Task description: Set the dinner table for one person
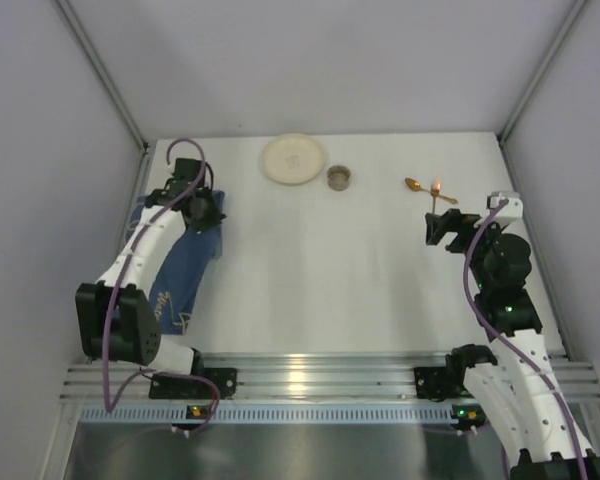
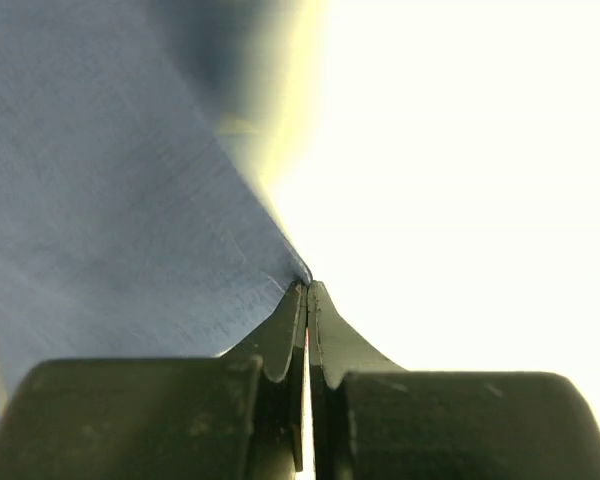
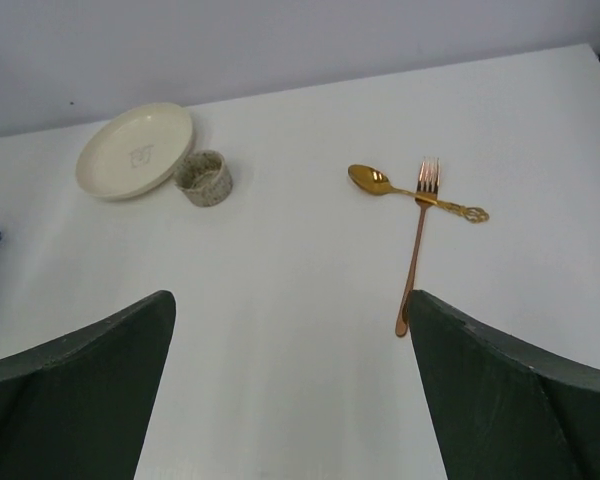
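Where the cloth (image 2: 130, 200), blue, lies at the left side of the table (image 1: 330, 290), the left gripper (image 2: 307, 285) is clenched, jaws pressed together on the cloth's edge. Opposite, the right gripper (image 3: 290, 300) is released: jaws wide apart, nothing between them, hovering over bare tabletop at the right side. The table is large and white, under both arms, with a ribbed rail (image 1: 310, 375) along the near edge. On its far part:
- a cream plate (image 3: 135, 150), with a small speckled cup (image 3: 204, 178) just beside it;
- further right, a gold spoon (image 3: 375, 181) and a copper fork (image 3: 417, 250), crossed and touching.
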### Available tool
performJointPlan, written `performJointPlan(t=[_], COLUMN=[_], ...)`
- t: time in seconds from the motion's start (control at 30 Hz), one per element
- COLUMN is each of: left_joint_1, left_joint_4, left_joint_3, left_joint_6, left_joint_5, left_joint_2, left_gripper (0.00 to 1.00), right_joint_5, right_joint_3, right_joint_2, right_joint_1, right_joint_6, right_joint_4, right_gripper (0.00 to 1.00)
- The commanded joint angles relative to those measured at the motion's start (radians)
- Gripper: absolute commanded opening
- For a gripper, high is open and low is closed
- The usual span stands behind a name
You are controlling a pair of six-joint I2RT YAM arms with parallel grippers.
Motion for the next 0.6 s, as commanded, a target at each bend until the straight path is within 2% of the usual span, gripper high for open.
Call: performJointPlan(t=[0.0, 0.07, 0.1, 0.13, 0.17, 0.27, 0.3, 0.33, 0.37, 0.47, 0.53, 0.57], left_joint_1=[-0.27, -0.377, -0.481, -0.537, -0.648, -0.796, -0.859, -0.876, -0.898, -0.906, -0.906, -0.904], left_joint_4=[0.062, 0.105, 0.131, 0.147, 0.15, 0.173, 0.181, 0.202, 0.216, 0.231, 0.134, 0.107], left_joint_3=[0.055, 0.038, 0.022, 0.009, 0.002, -0.035, -0.05, -0.057, -0.064, -0.074, -0.04, -0.028], left_joint_6=[-0.029, -0.041, -0.055, -0.058, -0.058, -0.086, -0.127, -0.15, -0.169, -0.219, -0.241, -0.248], left_joint_5=[0.069, 0.136, 0.18, 0.194, 0.201, 0.159, 0.143, 0.133, 0.129, 0.083, -0.033, -0.137], left_joint_2=[-0.137, -0.144, -0.124, -0.11, -0.09, -0.029, -0.017, -0.016, -0.021, -0.072, -0.128, -0.151], left_gripper=[0.0, 0.0, 0.0, 0.0, 0.0, 0.0, 0.11, 0.38, 0.98, 0.99, 0.99, 0.99], right_joint_5=[0.022, 0.023, 0.052, 0.062, 0.068, 0.065, 0.06, 0.056, 0.05, -0.019, -0.049, 0.038], right_joint_3=[0.053, 0.046, 0.037, 0.03, 0.02, 0.001, 0.0, -0.002, -0.006, -0.005, 0.009, 0.029], right_joint_2=[-0.041, -0.071, -0.078, -0.09, -0.097, -0.106, -0.106, -0.107, -0.111, -0.109, -0.089, -0.081], right_joint_1=[0.006, 0.005, 0.005, 0.005, 0.005, 0.008, 0.01, 0.014, 0.016, 0.02, 0.028, 0.031], right_joint_6=[0.002, -0.01, -0.015, -0.02, -0.021, -0.029, -0.032, -0.035, -0.036, -0.033, 0.009, 0.073], right_joint_4=[-0.117, -0.147, -0.155, -0.172, -0.178, -0.191, -0.192, -0.194, -0.192, -0.181, -0.197, -0.216], right_gripper=[1.0, 1.0, 1.0, 1.0, 1.0, 1.0, 1.0, 1.0, 1.0, 1.0, 1.0, 1.0])
